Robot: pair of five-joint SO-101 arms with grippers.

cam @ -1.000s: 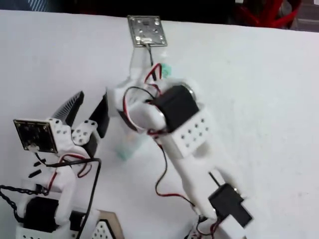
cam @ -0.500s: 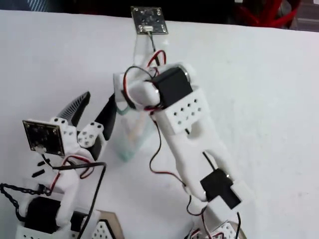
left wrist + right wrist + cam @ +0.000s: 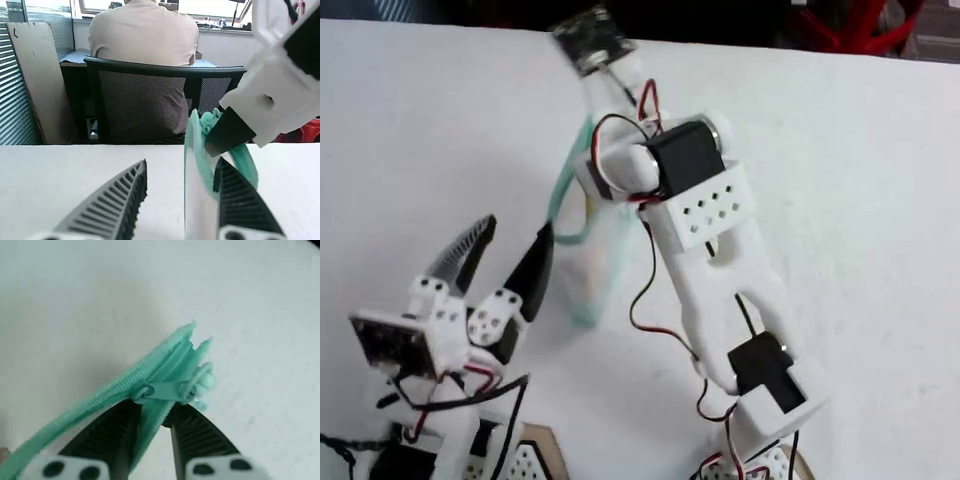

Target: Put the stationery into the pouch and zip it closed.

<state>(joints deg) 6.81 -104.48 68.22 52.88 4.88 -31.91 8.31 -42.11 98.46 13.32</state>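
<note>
A clear pouch [image 3: 588, 270] with a teal zipper [image 3: 563, 185] hangs upright, its lower end on the table. My right gripper [image 3: 152, 407] is shut on the zipper edge just behind the zipper pull [image 3: 172, 389]. The right arm [image 3: 710, 240] reaches over the pouch from the near side. Faint pale shapes show through the pouch wall; I cannot tell what they are. My left gripper [image 3: 515, 228] stands open beside the pouch. In the left wrist view the pouch [image 3: 200, 200] rises between the open fingers of that gripper [image 3: 182, 165], close to one finger [image 3: 240, 200].
The white table [image 3: 860, 170] stretches wide to the right and the far left. Both arm bases sit at the near edge. An office chair [image 3: 145, 100] and a seated person stand beyond the table's far edge.
The right arm has swung toward the far side and lifted the zipper end, so the pouch now hangs stretched. The left arm has drawn back toward the near edge, fingers still open.
</note>
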